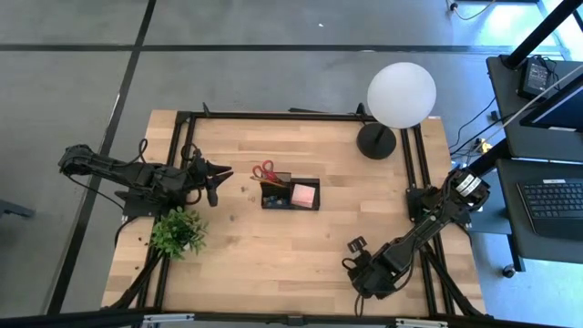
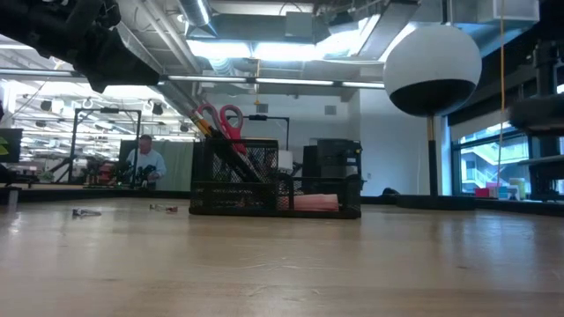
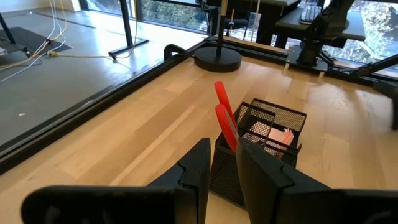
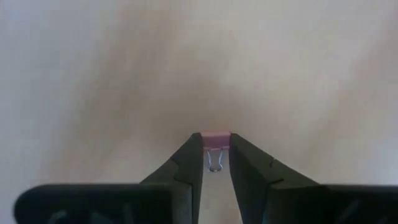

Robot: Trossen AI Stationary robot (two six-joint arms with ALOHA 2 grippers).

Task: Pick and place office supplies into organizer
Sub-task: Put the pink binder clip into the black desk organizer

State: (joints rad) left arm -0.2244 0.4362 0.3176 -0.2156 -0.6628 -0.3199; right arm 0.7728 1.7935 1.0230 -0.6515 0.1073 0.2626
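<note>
No legible text, label, brand mark, number or sign appears in any of the four views. The mesh organizer [image 1: 290, 196], the pink sticky-note pad [image 1: 304, 193] and the scissors [image 1: 264, 171] present plain surfaces. The laptop [image 1: 557, 202] on the side desk shows a keyboard, but its key legends cannot be read. Fixtures in the room behind the table carry no readable markings.

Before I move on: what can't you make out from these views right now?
- High view: the right gripper hides the pink binder clip it holds; only the right wrist view shows it.
- Low view: small items on the table are too small to identify.
- Left wrist view: the left gripper and mesh organizer wall hide the scissors blades.
- Low view: the right gripper's jaws don't show.
</note>
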